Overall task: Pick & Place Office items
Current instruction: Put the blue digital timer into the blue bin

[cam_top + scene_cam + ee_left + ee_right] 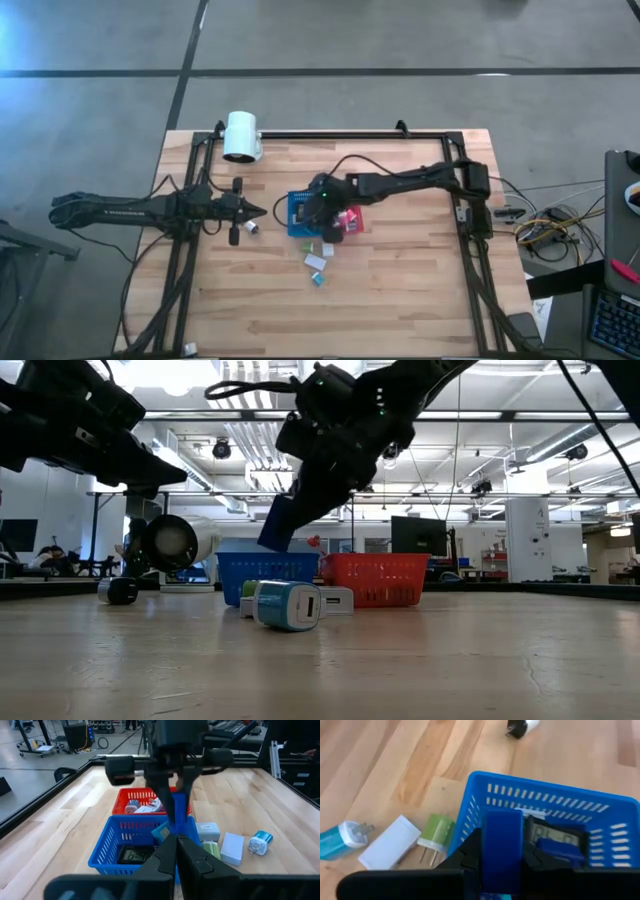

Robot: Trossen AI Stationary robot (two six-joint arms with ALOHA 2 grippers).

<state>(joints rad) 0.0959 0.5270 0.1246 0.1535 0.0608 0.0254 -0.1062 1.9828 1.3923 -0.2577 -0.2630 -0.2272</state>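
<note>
i'm mid-carry: the right gripper (pixel 501 851) is clamped on a dark blue flat block (pixel 502 840) and hangs over the blue tray (pixel 298 212) near the centre of the high view, above its near wall in the right wrist view. from here i judge this as the placing step, so the next move calls for easing the block down inside the tray's walls and only then letting the jaws part, taking care not to snag the rim. the left gripper (pixel 176 851) has its fingers pressed together on nothing and waits at the left of the high view, pointing toward the trays. counting: two trays, the blue one and a red tray (pixel 135 800) touching it on the far side in the left wrist view. the blue tray already holds what looks like a small digital clock (pixel 554 837), though the mesh hides part of it, and the red one holds a few small items i can't count. loose on the table beside the blue tray i count four plugs: a green one (pixel 434 834), a white flat one (pixel 391 844), a teal-and-white one (pixel 339 839) and a white square one (pixel 207 831). one small black-and-white piece (pixel 250 228) lies apart, near the left gripper, and one big white cylinder (pixel 242 136) sits at the upper left of the table.
</note>
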